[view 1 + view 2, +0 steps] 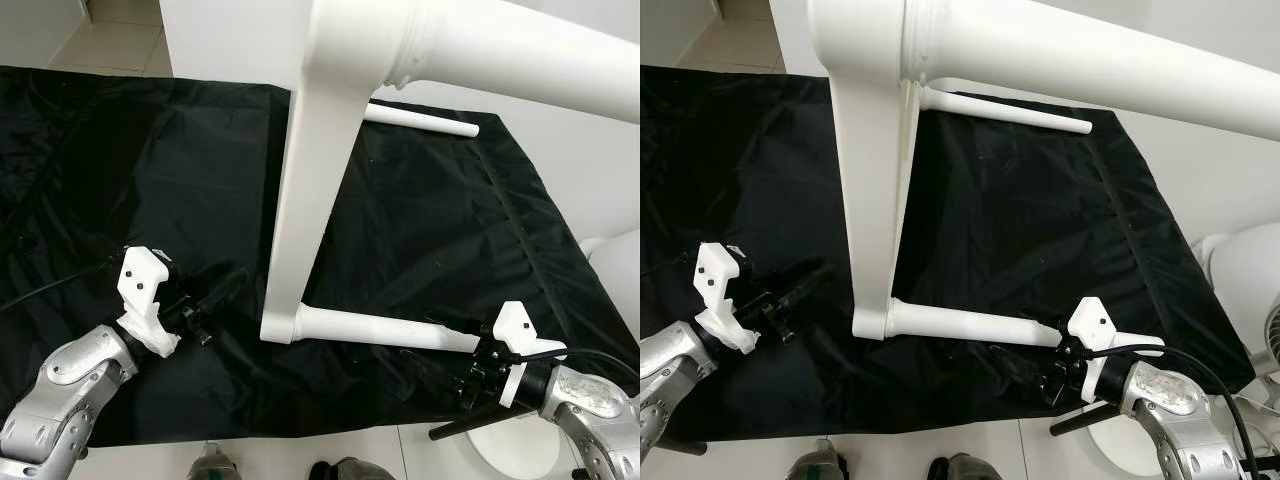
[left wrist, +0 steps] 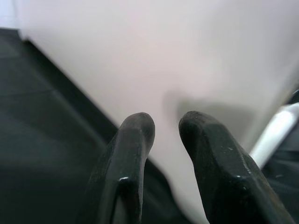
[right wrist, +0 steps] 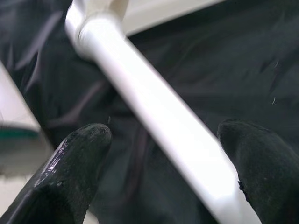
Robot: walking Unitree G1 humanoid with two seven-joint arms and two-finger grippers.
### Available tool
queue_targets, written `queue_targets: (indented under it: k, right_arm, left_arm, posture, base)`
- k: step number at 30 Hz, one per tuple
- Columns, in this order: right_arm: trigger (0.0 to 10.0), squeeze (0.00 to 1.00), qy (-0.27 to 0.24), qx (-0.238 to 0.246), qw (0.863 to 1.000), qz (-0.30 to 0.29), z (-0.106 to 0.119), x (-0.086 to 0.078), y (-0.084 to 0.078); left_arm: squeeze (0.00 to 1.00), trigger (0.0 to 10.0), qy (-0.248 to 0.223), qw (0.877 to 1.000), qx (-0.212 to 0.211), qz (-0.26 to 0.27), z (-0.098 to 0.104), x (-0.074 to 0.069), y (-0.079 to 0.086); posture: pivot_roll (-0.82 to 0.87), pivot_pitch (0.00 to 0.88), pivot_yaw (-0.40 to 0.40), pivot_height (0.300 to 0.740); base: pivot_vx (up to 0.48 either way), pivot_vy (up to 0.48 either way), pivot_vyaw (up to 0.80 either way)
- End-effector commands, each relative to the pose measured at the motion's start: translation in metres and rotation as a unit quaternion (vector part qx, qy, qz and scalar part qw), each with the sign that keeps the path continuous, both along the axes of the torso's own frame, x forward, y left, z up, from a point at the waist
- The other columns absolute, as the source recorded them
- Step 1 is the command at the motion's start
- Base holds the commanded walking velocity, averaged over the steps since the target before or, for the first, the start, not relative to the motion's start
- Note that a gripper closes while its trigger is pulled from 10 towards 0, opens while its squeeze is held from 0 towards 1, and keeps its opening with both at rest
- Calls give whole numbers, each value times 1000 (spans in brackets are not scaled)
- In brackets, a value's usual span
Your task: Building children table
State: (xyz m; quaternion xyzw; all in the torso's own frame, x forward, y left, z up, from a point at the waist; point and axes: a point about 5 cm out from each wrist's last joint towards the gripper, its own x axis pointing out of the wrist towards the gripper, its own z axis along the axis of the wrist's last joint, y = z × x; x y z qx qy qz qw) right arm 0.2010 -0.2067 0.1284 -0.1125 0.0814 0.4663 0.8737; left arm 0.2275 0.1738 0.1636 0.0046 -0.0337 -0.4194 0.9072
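Assembling stage: judged partway, a white table frame (image 1: 300, 200) tipped on its side over a black cloth (image 1: 430, 220), with legs already standing out from it.

Table frame: flat white panel running from the picture's top down to a corner joint on the cloth; probably laid this way so the joints face the arms.

Lower leg (image 1: 380, 331): white tube reaching from that joint toward the robot's right, resting along the cloth.

Near leg (image 1: 1090, 60): thick white tube looming close under the camera, crossing the upper right.

Far leg (image 1: 420, 119): thinner tube at the back of the cloth, pointing right.

Right gripper (image 3: 163, 154): at the free end of the lower leg, fingers (image 3: 74, 158) spread wide on either side of the tube, not closed on it; placed, by the look of it, to grasp or turn the leg.

Left gripper (image 2: 166, 128): low on the cloth to the left of the panel, aimed at its flat face; fingers (image 2: 133, 140) with a narrow gap between them, holding nothing; likely ready to brace the frame.

Black cloth: spread over the table top (image 1: 110, 30), presumably to protect the white parts.

Risk: frame may slide on the slick cloth if unbraced.
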Motion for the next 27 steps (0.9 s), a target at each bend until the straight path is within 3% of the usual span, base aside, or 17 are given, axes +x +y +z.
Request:
queue_targets:
  k: [1, 4, 10, 16, 27]
  right_arm:
    - [10000, 0, 11, -15, 1000, 8, -4, -2, -3]
    - [10000, 0, 9, -39, 999, 15, -5, 1, -8]
    - [10000, 0, 10, -43, 999, 15, -6, 3, -9]
    - [10000, 0, -23, -65, 998, -9, -10, 24, -7]
    - [10000, 0, -51, -54, 997, -25, -13, 38, 4]
  left_arm:
    - [0, 10000, 4, 995, 10, -95, 2, -10, -9]
    - [0, 10000, 20, 991, 17, -130, 6, -18, -12]
    - [0, 10000, 34, 988, 26, -149, 5, -23, -12]
    - [0, 10000, 93, 969, 57, -223, 1, -48, -15]
    - [0, 10000, 120, 963, 50, -235, 1, -52, -19]
  posture:
    - [112, 72, -113, 740]
    - [120, 71, -121, 740]
    - [120, 71, -121, 740]
    - [137, 87, -141, 740]
    - [130, 85, -137, 740]
  base:
    - [0, 0, 0]
    - [0, 0, 0]
    - [0, 0, 0]
    - [0, 0, 0]
    - [0, 0, 0]
